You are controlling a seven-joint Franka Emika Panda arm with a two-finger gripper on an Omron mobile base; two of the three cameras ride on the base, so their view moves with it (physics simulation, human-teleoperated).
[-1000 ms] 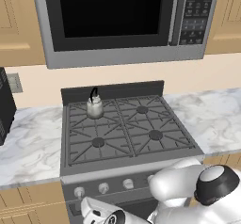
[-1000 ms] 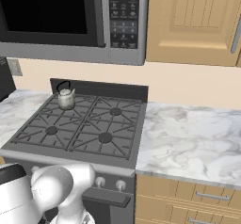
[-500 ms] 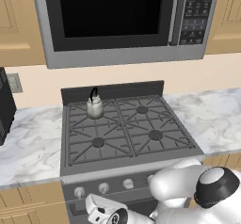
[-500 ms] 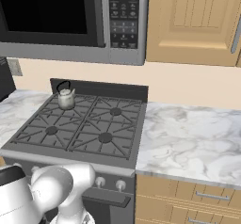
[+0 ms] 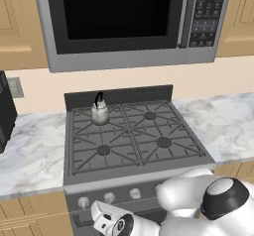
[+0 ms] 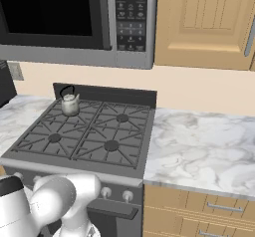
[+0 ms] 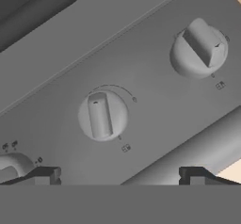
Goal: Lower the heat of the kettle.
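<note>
You face a kitchen wall with a large dark-fronted microwave (image 5: 119, 19) hung over a grey gas stove (image 5: 134, 136). Marbled worktop (image 6: 204, 141) runs off both sides of the stove, with wooden cabinets (image 6: 204, 17) above it. The stove top carries four burners under dark grates. The kettle (image 5: 99, 113), small, silvery-white, with a thin black arched handle, stands upright on the rear burner on the stove's left side, close to the back rail; from the right base view it is at (image 6: 69, 104).

Along the stove's front panel runs a row of round silver knobs (image 5: 135, 194). The arm bends low in front of this panel. In the hand view the gripper (image 7: 117, 176) points at the panel with its two fingertips (image 7: 44, 175) set wide apart, holding nothing. One knob (image 7: 102, 115) sits just above the gap between them, apart from both tips. A second knob (image 7: 200, 46) lies farther off, and a third (image 7: 12, 166) shows at the edge beside one fingertip.
</note>
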